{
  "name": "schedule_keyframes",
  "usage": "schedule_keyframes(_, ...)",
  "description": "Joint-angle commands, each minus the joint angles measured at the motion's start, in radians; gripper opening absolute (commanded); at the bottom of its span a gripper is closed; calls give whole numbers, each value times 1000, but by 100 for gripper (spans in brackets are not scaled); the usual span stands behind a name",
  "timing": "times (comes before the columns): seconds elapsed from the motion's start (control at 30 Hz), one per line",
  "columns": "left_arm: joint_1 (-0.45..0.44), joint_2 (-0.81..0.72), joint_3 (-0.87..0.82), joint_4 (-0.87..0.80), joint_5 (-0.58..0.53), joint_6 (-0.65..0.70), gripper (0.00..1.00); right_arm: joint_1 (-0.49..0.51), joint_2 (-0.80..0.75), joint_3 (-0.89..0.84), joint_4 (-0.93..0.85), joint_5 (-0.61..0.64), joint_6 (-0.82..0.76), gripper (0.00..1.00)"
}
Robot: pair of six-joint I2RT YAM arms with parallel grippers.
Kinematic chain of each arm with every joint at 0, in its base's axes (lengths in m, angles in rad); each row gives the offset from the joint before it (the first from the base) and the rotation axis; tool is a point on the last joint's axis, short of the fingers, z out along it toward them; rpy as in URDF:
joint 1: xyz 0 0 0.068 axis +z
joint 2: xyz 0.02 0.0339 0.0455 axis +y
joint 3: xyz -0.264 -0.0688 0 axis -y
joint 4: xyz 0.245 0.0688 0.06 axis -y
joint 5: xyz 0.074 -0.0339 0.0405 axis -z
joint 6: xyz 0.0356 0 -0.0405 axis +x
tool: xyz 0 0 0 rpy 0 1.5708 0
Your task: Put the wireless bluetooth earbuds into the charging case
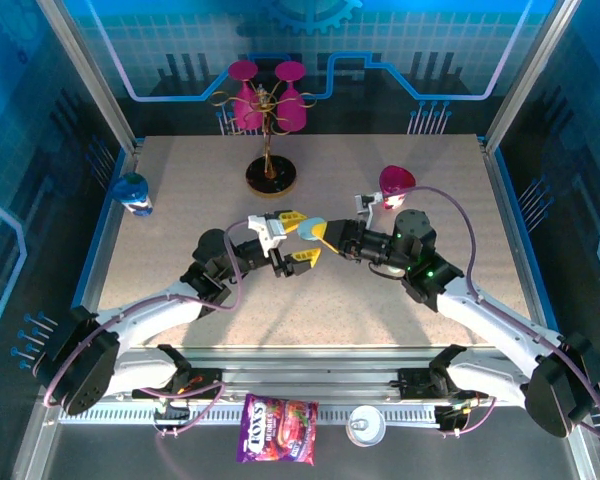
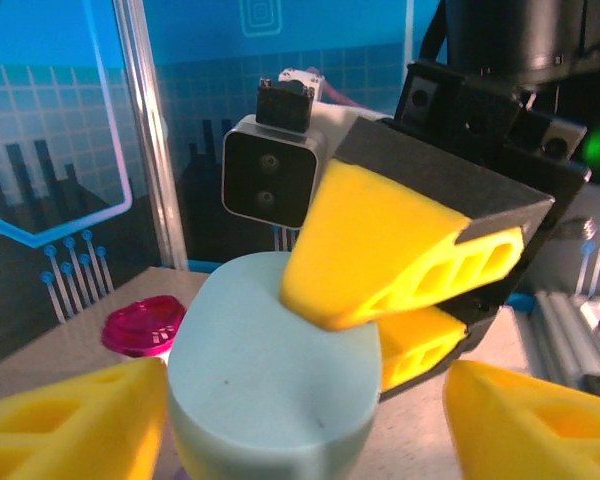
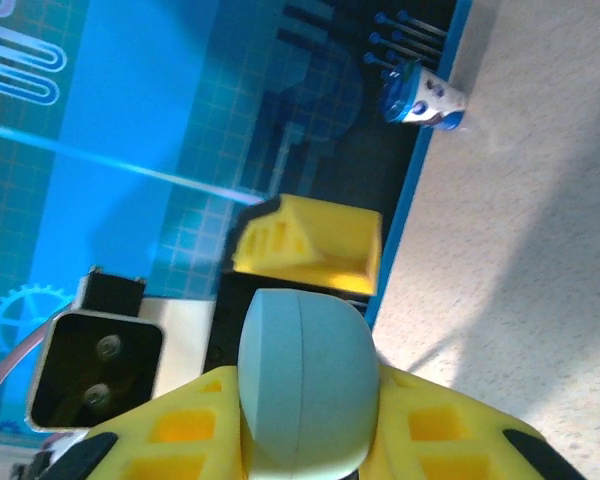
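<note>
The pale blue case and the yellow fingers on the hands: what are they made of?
The pale blue case looks like smooth matte plastic: even colour, soft sheen, a thin seam. The yellow fingers look like plastic too, perhaps printed: dull surface, hollow ribbed cut-outs.

A: Entry: item count. Cases?
B: One pale blue case [image 1: 309, 226].
A: Glassware?
B: Two magenta glasses [image 1: 290, 112]: both on the stand. The stand is one gold rack [image 1: 271, 176].
A: Small items?
B: One blue-and-white container [image 1: 133, 194]. One magenta-and-white container. One candy bag [image 1: 277, 443]. One round white object [image 1: 365, 427], kind not legible.
A: Hardware?
B: Two arms: left arm [image 1: 168, 312], right arm [image 1: 488, 315]. Two grippers: left gripper [image 1: 296, 238], right gripper [image 1: 323, 236]. Yellow fingers [image 1: 288, 217], two per gripper, four in total.
</note>
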Motion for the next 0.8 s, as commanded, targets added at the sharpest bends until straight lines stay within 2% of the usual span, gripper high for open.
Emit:
schedule_keyframes(0.0, -8, -51, -19, -90, -33, 45, 85, -34, -26, -14, -51, 67, -91, 21)
schedule_keyframes(0.17, -31, -115, -48, -330, -90, 89, 98, -72, 7, -26, -239, 201, -234, 21)
schedule_keyframes(0.27, -51, -141, -77, -413, -126, 98, 99, -79, 45, -44, -284, 292, -289, 20)
schedule_keyframes(0.5, -63, -126, -102, -499, -141, 126, 99, -95, 190, -101, -253, 371, -325, 20)
schedule_keyframes(0.77, -71, -76, -93, -499, -141, 144, 99, -114, 351, -161, -130, 360, -297, 22)
